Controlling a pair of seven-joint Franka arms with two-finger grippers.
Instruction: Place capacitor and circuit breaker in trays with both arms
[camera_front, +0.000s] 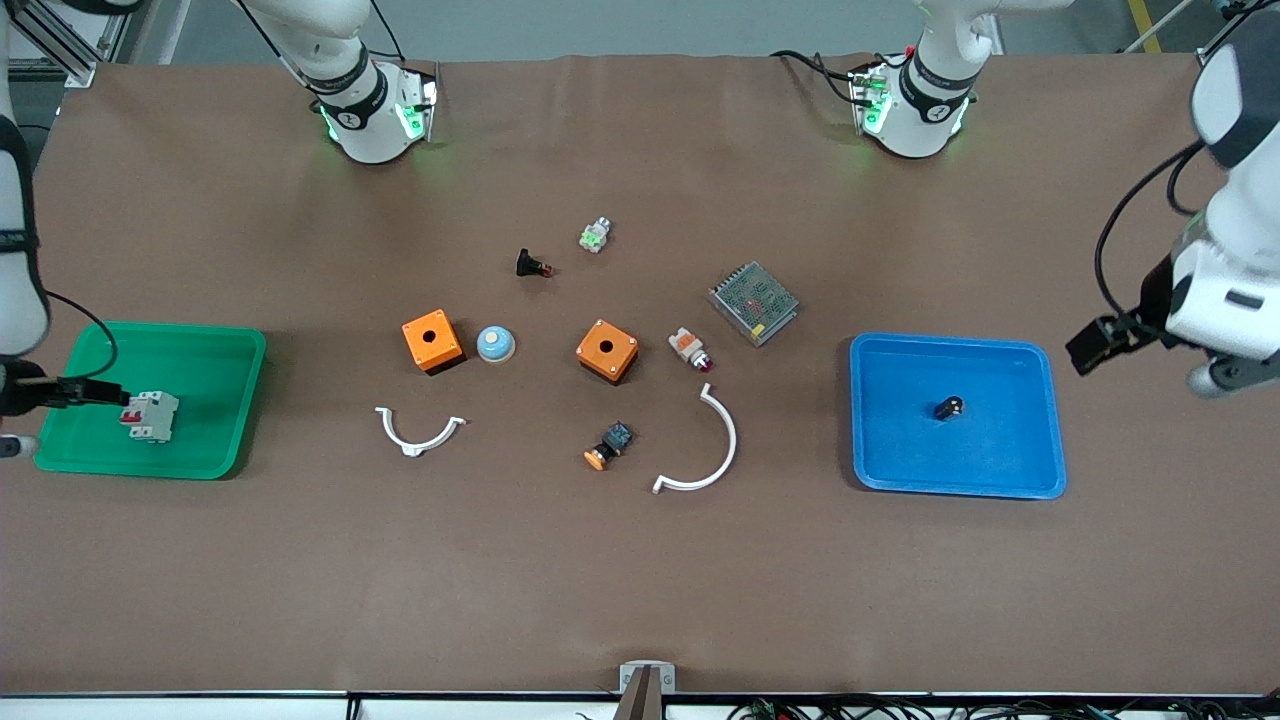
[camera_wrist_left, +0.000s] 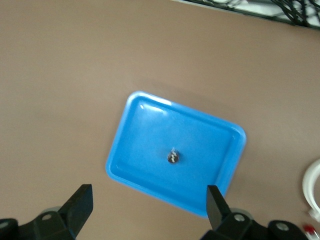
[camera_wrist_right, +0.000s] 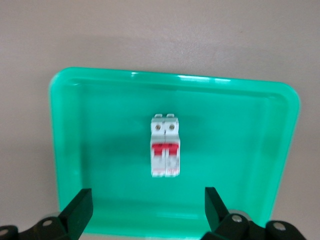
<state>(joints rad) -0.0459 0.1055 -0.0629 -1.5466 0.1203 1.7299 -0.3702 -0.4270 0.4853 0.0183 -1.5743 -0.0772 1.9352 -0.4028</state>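
The circuit breaker (camera_front: 150, 416), a light-grey block with red toggles, lies in the green tray (camera_front: 200, 345) at the right arm's end of the table. My right gripper (camera_front: 100, 392) hangs open over that tray, well above the circuit breaker (camera_wrist_right: 165, 151), with nothing between its fingers (camera_wrist_right: 147, 197). The capacitor (camera_front: 949, 407), a tiny black cylinder, rests in the middle of the blue tray (camera_front: 1000, 455). My left gripper (camera_front: 1092, 346) is raised and open beside the blue tray's edge, empty (camera_wrist_left: 149, 197), with the capacitor (camera_wrist_left: 173, 156) apart from it.
Between the trays lie two orange boxes (camera_front: 432, 341) (camera_front: 607, 350), a blue-white dome (camera_front: 495, 344), two white arcs (camera_front: 418, 432) (camera_front: 705, 450), a metal mesh unit (camera_front: 754, 302), a black push-button (camera_front: 532, 265), a white-and-orange part (camera_front: 690, 349) and an orange-capped button (camera_front: 608, 446).
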